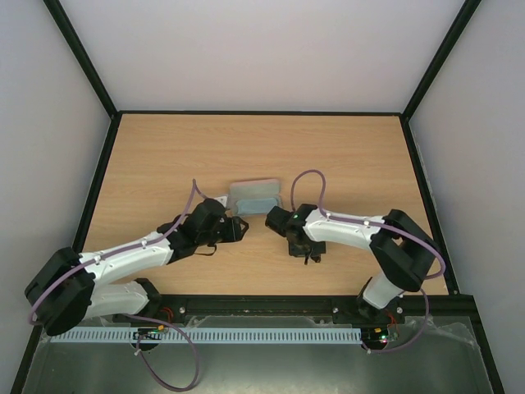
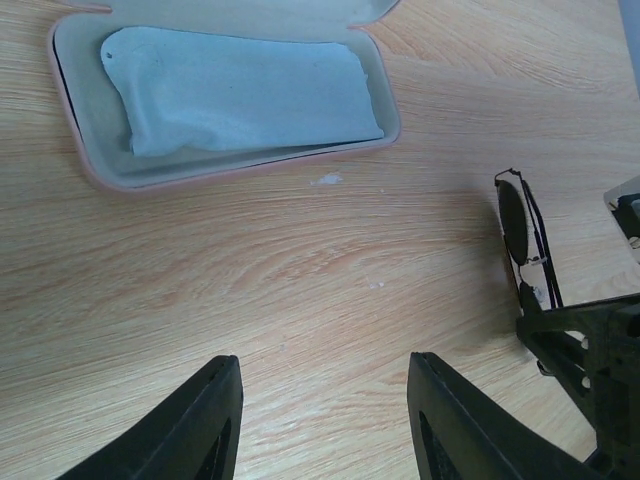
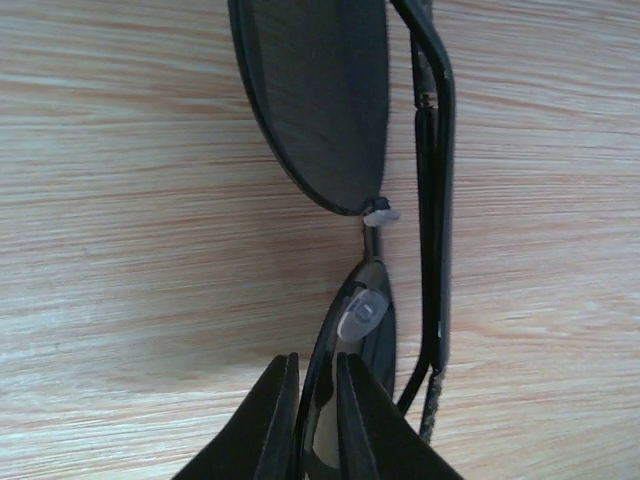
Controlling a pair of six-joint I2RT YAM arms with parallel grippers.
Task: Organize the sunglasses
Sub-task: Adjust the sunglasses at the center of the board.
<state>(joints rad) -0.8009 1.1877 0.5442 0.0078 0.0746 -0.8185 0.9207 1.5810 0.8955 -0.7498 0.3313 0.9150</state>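
The right claw (image 3: 318, 362) pinches one lens of the sunglasses (image 3: 320, 100), its fingers pressed together on the rim. The pair runs lengthwise straight out from the fingertips, free lens farthest (temples folded alongside). It is at mid-counter (image 2: 250, 300), near the open pink case (image 2: 90, 170). The left claw (image 2: 322, 365) hangs spread over the wood.

There are no words, numbers, brand names or signs to read here. The sunglasses (image 3: 310, 100), the pink case (image 2: 90, 170), the blue cloth (image 2: 240, 90) and the wooden table (image 2: 250, 300) show none.
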